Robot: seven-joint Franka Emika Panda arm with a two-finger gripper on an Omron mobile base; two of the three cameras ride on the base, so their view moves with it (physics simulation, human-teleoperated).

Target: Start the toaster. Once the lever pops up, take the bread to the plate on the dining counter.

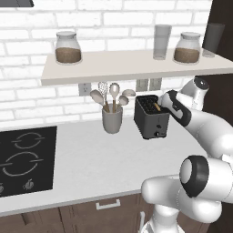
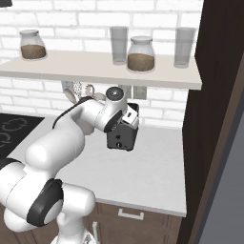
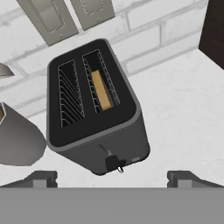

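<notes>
Toaster (image 1: 151, 117) standing upright on grey-white counter (image 1: 95, 164), against brick wall, just right of utensil cup (image 1: 112, 119). Bread (image 3: 101, 90) sitting in one toaster slot, on edge; other slot showing bare wire guides. Lever (image 3: 113, 162) sitting low on toaster end face. Gripper (image 3: 111, 177) hovering above toaster, looking down on slots; jaws spread wide, gripping nothing, clear of toaster. Arm reaching in from toaster's right side. Shelf (image 1: 136, 63) above carrying jars and glasses.
</notes>
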